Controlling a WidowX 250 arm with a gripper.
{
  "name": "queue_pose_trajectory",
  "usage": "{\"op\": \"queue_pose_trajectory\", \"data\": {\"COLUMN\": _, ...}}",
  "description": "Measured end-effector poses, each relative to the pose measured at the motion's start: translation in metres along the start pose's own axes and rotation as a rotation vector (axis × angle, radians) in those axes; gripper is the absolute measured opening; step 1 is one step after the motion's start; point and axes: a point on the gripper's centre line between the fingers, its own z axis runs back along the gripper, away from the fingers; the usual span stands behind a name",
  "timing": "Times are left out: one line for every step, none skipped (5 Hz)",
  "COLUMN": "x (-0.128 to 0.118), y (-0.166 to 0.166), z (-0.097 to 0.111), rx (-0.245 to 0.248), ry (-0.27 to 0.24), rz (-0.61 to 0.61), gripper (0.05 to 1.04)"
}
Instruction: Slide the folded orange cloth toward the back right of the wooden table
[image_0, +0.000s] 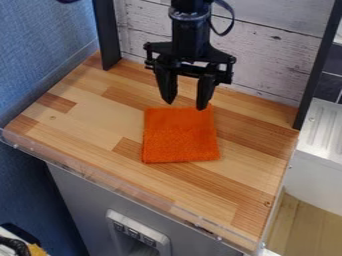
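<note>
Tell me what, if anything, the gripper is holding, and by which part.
Nothing is held. The black two-finger gripper hangs open by the far edge of the square orange cloth; whether a fingertip touches it cannot be told.

The light is soft and quite even, and it makes the wooden counter (87, 125) look bright. On its front edge, the clear strip (120, 188) catches small pale glints. The white surface (324, 132) at the right is very bright, while the blue wall (40, 45) becomes dim toward the lower left. The black gripper (185, 105) shows only weak highlights.
</note>
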Motion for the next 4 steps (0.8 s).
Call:
{"op": "queue_pose_trajectory", "data": {"x": -0.002, "y": 0.002, "z": -0.006, "rx": 0.013, "ry": -0.003, "rz": 0.008, "gripper": 0.375}}
{"op": "queue_pose_trajectory", "data": {"x": -0.005, "y": 0.003, "z": -0.018, "rx": 0.019, "ry": 0.015, "rz": 0.013, "gripper": 0.159}}
{"op": "queue_pose_trajectory", "data": {"x": -0.006, "y": 0.003, "z": -0.03, "rx": 0.023, "ry": 0.033, "rz": 0.008, "gripper": 0.068}}
{"op": "queue_pose_trajectory", "data": {"x": -0.005, "y": 0.007, "z": -0.041, "rx": 0.021, "ry": 0.049, "rz": 0.003, "gripper": 0.063}}
